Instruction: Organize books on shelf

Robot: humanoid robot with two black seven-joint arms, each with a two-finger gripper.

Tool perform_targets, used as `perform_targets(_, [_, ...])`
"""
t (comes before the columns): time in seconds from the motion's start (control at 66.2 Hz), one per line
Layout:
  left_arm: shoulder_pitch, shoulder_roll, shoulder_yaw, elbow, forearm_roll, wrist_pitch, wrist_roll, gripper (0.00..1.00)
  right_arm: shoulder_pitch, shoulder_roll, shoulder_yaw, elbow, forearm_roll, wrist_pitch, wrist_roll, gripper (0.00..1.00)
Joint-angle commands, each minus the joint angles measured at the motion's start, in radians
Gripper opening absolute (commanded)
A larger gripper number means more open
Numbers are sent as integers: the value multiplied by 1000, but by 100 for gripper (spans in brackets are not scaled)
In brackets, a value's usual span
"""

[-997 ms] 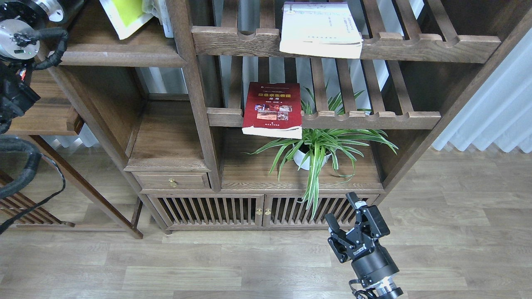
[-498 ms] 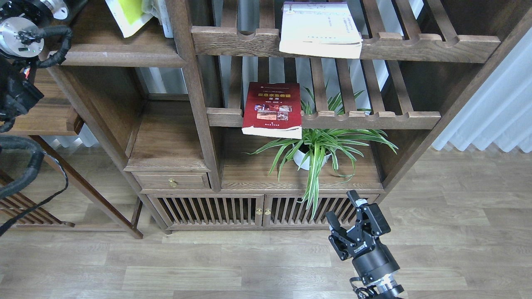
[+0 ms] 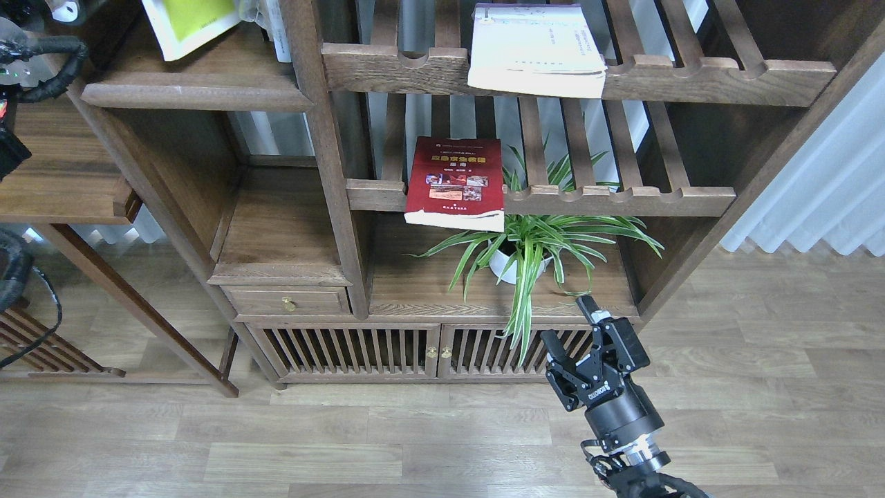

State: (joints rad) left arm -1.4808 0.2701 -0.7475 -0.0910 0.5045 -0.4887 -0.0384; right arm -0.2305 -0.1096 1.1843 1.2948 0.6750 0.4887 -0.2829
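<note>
Books sit scattered, from left to right: lime-yellow book [image 3: 187, 24] on the solid plank shelf [image 3: 197, 93]; dark red book [image 3: 454, 181] overhanging a slatted rack [image 3: 622, 200], liable to tip; white-lavender book [image 3: 536, 48] above. Right end effector [image 3: 579, 330] released, empty, low by spider plant [image 3: 536, 242], whose leaves could snag it. Left end effector unseen.

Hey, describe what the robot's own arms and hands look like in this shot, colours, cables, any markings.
The right hand is black, with two angular fingers on linkage bars and small white lettering on its body. Behind it sits a black cylindrical wrist with a silver metal ring and thin black cables at the base. The left arm shows only partly at the picture's edge: black housings, a silver disc and thick black corrugated cable sheathing. Its hand is out of view.
</note>
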Motion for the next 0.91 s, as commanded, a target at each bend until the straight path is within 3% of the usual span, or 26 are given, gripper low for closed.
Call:
perform_targets(0.0, [-21, 0, 30, 2, 0, 0, 0, 18, 2, -1, 0, 0, 2, 0, -1, 98])
perform_targets(0.332, [-42, -6, 42, 0, -1, 0, 2, 23, 2, -12, 0, 0, 12, 0, -1, 98])
perform_targets(0.71, [-36, -17, -39, -24, -110, 0, -52, 36, 11, -15, 0, 0, 20, 0, 1, 98])
perform_targets(0.891, [-32, -14, -92, -67, -156, 0, -72, 38, 11, -13, 0, 0, 20, 0, -1, 98])
